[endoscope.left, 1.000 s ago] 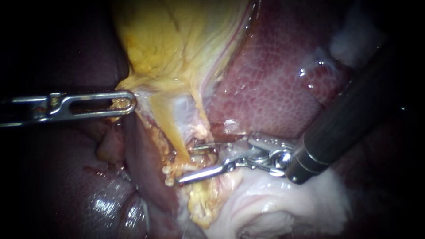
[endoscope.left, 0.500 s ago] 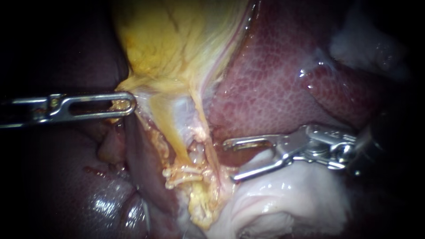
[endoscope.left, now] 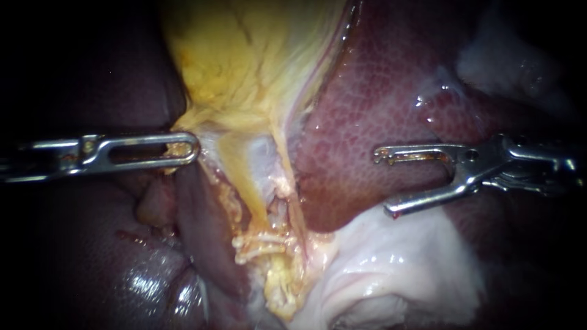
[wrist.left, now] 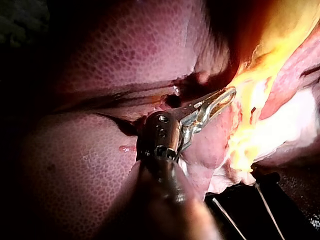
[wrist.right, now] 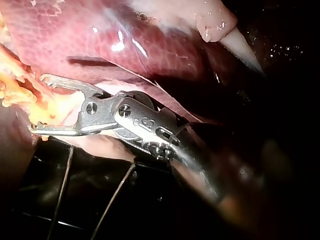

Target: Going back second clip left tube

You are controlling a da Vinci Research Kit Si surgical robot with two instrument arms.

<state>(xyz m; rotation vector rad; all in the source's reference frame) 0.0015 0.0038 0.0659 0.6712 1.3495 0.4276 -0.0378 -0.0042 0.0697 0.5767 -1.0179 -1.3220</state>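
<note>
Pincer of right instrument (endoscope.left: 384,182) gapes empty over liver (endoscope.left: 367,110); pincer of left instrument (endoscope.left: 193,150) clamps gallbladder (endoscope.left: 244,61) edge.

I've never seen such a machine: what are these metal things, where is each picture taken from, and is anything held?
This is a surgical robot working on a pig's organs. One picture comes from an endoscope camera close to the tissue, two from cameras on the arms. The dark red mottled liver lies beside the yellow gallbladder. The thin steel left instrument has its hand, two small jaws, shut on the gallbladder's edge. The steel right instrument hangs over the liver, hand open, holding nothing. Pale clips sit across a tube.
</note>
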